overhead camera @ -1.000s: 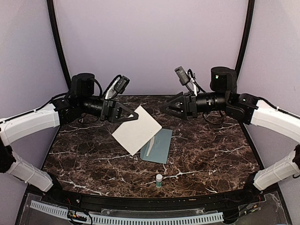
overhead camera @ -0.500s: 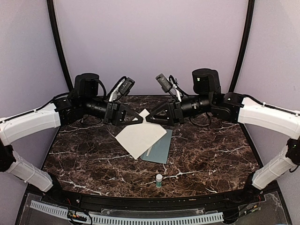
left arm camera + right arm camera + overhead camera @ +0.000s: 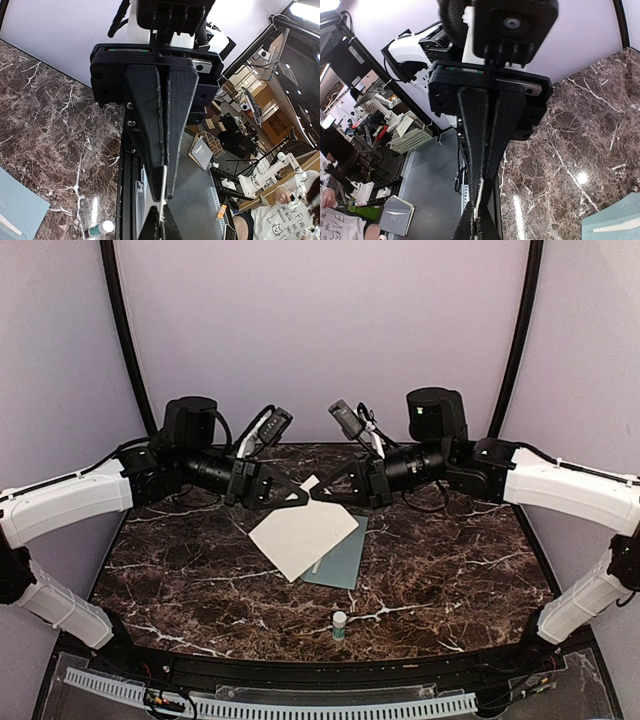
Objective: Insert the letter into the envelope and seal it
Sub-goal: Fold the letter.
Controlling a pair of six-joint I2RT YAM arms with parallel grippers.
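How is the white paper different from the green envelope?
The paper is cream-white; the envelope is teal-green. The left hand and the right hand pinch the paper's top corner; the envelope lies flat on the table. The paper shows whole; the envelope is partly hidden behind it. Both are thin and flat.

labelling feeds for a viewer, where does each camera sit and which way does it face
Top external: above and behind the arm bases, looking down over the dark marble table; both arms show, left claw and right claw pinching a pale cream paper sheet.
Left wrist: on the left arm, rolled sideways, looking along its own shut fingers past the table's near edge into the room.
Right wrist: mirrored, along the right claw's shut fingers.
Shared: both wrist views catch a corner of the teal-green paper envelope.
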